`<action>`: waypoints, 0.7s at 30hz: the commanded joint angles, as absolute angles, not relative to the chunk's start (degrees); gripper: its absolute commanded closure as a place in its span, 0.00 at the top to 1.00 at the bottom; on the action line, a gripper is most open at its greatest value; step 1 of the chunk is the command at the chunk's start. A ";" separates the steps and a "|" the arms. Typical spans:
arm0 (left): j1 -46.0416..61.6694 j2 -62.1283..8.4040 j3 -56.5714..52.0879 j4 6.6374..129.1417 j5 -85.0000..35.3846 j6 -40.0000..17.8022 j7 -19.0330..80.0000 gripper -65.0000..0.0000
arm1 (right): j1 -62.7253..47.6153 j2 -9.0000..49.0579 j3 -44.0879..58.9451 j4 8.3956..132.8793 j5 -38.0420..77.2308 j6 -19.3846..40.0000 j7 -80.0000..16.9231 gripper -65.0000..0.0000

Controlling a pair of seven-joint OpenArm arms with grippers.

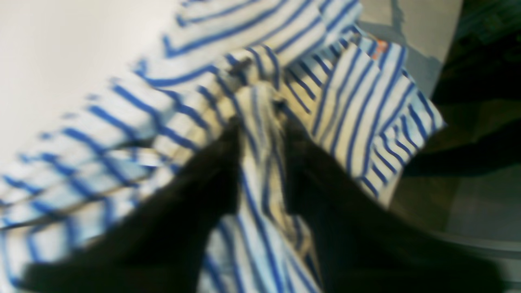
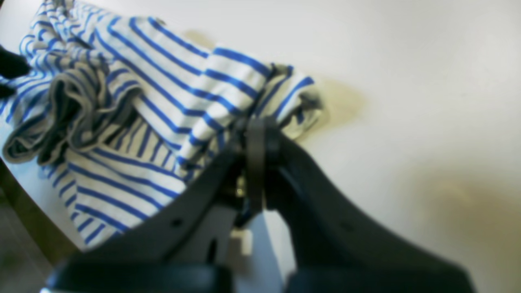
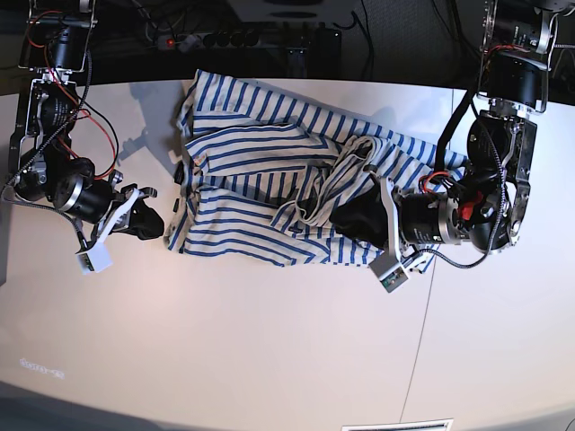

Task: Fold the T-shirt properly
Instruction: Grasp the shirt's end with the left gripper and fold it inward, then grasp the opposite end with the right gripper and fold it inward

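While we look from closest to farthest, each line names one part of the scene.

Left gripper [image 1: 260, 122]: our left wrist view shows its two dark fingers closing on a bunched ridge of striped cloth, so we read it as not yet clenched on the T-shirt [image 3: 260, 180]. From the base view it sits over the garment's crumpled middle-right part.

Right gripper [image 2: 255, 126]: its fingers meet just off the cloth edge at the shirt's corner, so we judge it closed but empty. The picture is blurred, so we say this with some caution.

T-shirt position: it lies on the white table [image 3: 269, 359], spread across the far half between both arms, rumpled and partly doubled over, not yet a neat fold. One part hangs off the table edge near the left arm.

Orange mark [image 1: 380, 47]: a small spot on the sleeve, beyond the left gripper.

Risk, left side: we are closing on several layers at once; pulling could drag the whole bundle and deepen the wrinkles.

Risk, right side: the hold is thin, right at the hem, so cloth may slip free.

Risk, both: uneven pulling could skew the fold.
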State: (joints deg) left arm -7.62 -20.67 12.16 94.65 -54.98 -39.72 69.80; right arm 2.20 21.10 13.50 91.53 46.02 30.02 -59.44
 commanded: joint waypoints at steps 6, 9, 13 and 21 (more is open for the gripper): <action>-8.56 -25.47 8.19 95.72 -52.88 -40.00 68.77 0.00 | 3.14 21.93 14.09 92.40 43.81 34.28 -58.08 0.00; -8.38 -29.30 8.01 95.70 -52.86 -40.00 68.36 0.00 | 3.14 21.93 17.43 92.40 42.37 34.26 -58.06 0.00; -7.09 -34.13 8.01 95.66 -52.80 -40.00 64.42 0.00 | 2.63 22.06 25.56 92.27 42.98 34.26 -60.73 0.00; -6.20 -37.56 7.68 95.61 -47.05 -40.00 59.86 0.00 | -3.86 23.66 26.98 84.53 52.90 34.28 -65.91 0.00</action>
